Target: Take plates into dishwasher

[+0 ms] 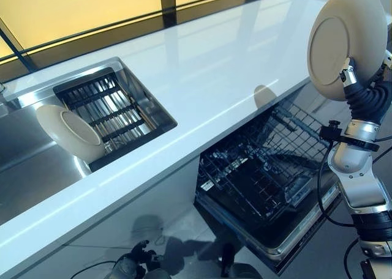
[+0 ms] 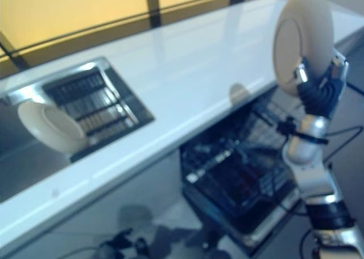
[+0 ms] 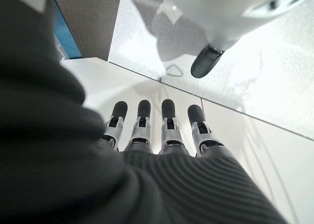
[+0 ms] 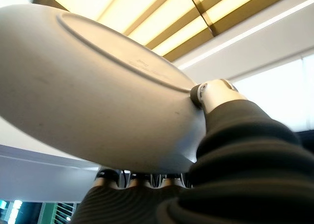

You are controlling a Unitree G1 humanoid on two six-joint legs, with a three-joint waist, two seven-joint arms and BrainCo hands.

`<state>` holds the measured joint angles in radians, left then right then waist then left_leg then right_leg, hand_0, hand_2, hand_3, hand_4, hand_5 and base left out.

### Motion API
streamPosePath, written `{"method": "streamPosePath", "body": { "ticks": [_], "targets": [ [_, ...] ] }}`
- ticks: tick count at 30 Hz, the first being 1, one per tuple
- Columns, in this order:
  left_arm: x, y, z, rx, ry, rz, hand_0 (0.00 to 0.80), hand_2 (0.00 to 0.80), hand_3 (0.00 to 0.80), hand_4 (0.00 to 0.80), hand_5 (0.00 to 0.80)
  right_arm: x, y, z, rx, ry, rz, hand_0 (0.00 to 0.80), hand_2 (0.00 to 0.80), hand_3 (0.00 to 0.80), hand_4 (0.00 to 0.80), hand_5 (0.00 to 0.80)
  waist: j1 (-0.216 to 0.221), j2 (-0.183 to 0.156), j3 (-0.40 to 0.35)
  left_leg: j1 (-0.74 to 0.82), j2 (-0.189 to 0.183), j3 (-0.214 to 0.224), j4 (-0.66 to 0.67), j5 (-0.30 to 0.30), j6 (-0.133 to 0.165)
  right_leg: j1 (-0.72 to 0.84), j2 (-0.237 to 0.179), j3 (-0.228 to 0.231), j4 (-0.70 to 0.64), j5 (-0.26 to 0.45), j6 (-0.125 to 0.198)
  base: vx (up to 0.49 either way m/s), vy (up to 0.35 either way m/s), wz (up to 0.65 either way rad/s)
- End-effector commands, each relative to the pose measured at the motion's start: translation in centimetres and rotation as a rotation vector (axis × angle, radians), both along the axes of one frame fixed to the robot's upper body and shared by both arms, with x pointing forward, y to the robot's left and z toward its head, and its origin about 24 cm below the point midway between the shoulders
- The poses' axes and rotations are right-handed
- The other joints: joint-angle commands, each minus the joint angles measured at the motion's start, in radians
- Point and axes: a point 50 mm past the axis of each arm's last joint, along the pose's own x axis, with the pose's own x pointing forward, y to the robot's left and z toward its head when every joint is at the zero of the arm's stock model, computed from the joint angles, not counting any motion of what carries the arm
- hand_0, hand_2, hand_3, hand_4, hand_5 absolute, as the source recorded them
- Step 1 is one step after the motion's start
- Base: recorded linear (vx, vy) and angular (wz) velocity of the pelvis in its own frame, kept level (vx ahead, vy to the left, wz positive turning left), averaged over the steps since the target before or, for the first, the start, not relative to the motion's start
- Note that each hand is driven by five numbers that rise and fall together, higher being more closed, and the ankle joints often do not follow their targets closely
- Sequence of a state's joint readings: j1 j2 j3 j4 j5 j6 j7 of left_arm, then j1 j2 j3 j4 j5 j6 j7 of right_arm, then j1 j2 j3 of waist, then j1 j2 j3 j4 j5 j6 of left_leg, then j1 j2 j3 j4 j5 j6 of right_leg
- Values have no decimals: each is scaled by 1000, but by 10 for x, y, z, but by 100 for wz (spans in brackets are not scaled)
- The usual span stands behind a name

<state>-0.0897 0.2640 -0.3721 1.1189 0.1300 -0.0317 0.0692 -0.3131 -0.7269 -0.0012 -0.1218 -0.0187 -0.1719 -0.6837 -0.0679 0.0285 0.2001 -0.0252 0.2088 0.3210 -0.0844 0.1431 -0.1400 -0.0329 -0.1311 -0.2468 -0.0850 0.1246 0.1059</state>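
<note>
A: Nearest?
B: My right hand — pinching a cream plate upright, high above the open dishwasher rack.
A: Other plate?
B: Second plate leans in the sink.
A: Left hand?
B: Fingers straight, empty — low down.

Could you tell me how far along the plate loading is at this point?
Nothing looks loaded yet: the dishwasher rack is pulled out with no plate visible in it. The right robot hand holds one plate raised above the rack. A second plate leans in the sink, waiting.
</note>
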Motion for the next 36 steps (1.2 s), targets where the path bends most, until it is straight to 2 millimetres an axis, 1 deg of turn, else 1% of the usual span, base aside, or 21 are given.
{"method": "streamPosePath", "body": {
  "ticks": [1,6,10,14,18,19,24,28,32,36],
  "targets": [
    [25,3,10,16,-70,-17,0,0,0,0,0,-8,-5,26,-11,-126,-6,800,800,800,800,800,-11,-27,36,-63,-32,-13,15,-27,29,18,-15,31,136,-153,4,-56,-38,0],
    [28,-2,12,1,-83,-17,0,0,0,0,0,-9,-22,4,-26,-38,-82,800,800,800,800,800,-42,-6,55,-58,-27,-11,9,-23,17,-12,-15,38,150,-155,-3,-48,-12,-1],
    [34,-9,13,-23,-103,-19,0,0,0,0,0,-9,-35,-16,-59,57,-137,800,800,800,800,800,-67,18,69,-52,-30,-3,2,-19,9,-30,-15,46,154,-155,-7,-47,40,2],
    [38,-14,15,-35,-120,-16,0,0,0,0,0,-8,-42,-27,-93,135,-149,800,800,800,800,800,-76,32,77,-50,-33,2,-3,-15,6,-38,-17,47,156,-154,-8,-43,37,-1],
    [38,-14,16,-38,-124,-11,0,0,0,0,0,-9,-46,-41,-106,212,-143,800,800,800,800,800,-80,41,79,-46,-36,4,-3,-15,5,-37,-20,44,160,-156,-9,-20,17,-1],
    [37,-13,16,-38,-121,-11,0,0,0,0,0,-11,-48,-48,-110,235,-141,800,800,800,800,800,-80,43,77,-44,-38,5,-3,-16,4,-33,-22,41,159,-157,-9,0,0,0],
    [35,-11,15,-34,-116,-13,0,0,0,0,0,-14,-50,-62,-137,321,-120,800,800,800,800,800,-85,45,74,-37,-41,6,-3,-15,4,-26,-24,39,156,-155,-9,0,0,0],
    [36,-9,16,-32,-115,-20,0,0,0,0,0,-13,-49,-68,-184,385,-98,800,800,800,800,800,-87,43,74,-36,-43,9,-3,-15,2,-20,-22,39,141,-147,-8,0,0,0],
    [37,-8,17,-27,-112,-31,0,0,0,0,0,-10,-46,-71,-230,430,-76,800,800,800,800,800,-85,36,71,-33,-42,13,-3,-16,1,-12,-17,38,121,-136,-7,3,-9,2],
    [39,-6,18,-16,-116,-42,0,0,0,0,0,-4,-41,-71,-301,475,-56,800,800,800,800,800,-73,21,70,-37,-38,13,-3,-13,-2,-3,-8,31,102,-126,-7,-6,-43,1]
  ]
}}
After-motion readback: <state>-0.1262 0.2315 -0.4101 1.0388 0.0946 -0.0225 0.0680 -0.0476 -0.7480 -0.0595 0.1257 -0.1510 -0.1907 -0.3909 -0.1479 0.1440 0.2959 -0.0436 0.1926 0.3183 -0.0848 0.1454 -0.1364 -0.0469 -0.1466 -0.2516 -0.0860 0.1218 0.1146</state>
